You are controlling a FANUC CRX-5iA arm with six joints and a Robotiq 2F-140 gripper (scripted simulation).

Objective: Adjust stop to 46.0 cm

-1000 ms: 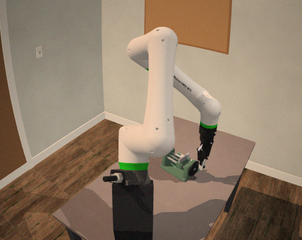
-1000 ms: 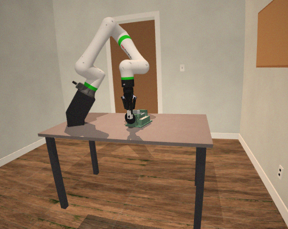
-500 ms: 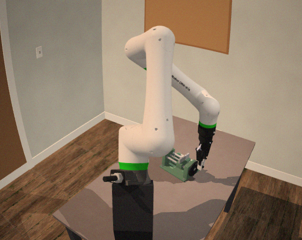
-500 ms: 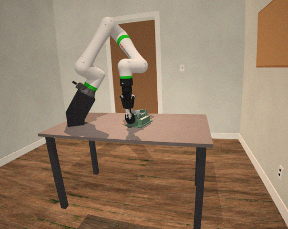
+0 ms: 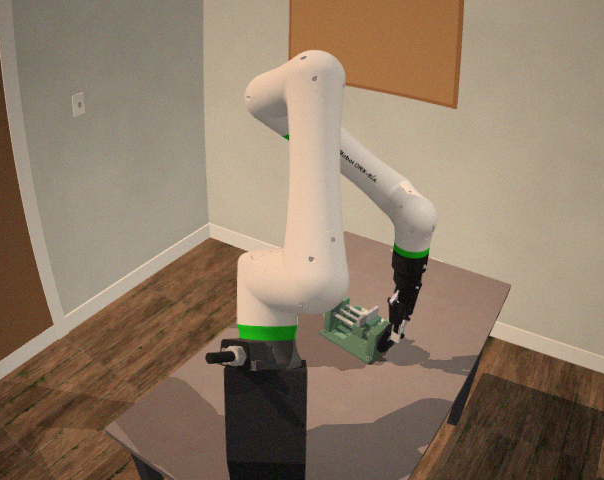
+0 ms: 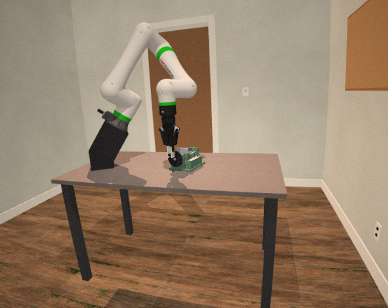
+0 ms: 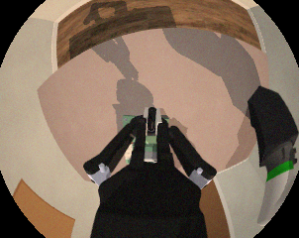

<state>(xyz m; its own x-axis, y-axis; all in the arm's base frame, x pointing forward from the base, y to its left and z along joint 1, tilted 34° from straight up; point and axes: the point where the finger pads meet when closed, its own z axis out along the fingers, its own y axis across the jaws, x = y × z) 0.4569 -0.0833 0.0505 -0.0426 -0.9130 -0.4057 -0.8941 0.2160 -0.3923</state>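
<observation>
Here my gripper point(image 5: 398, 330) pinches the stiff black handwheel point(image 6: 175, 160) by its crank handle, at ten o'clock on the rim.

I count one table point(image 6: 220, 180) under me, standing on four legs point(image 6: 76, 228) — three plainly seen, the fourth mostly hidden. One green fixture point(image 6: 191, 162) sits on it, with one black handwheel point(image 6: 175, 160) at its 9 o'clock end. One door point(image 6: 200, 99), one corkboard point(image 6: 372, 49), one wall switch point(image 6: 245, 91) — and one arm, mine.
</observation>
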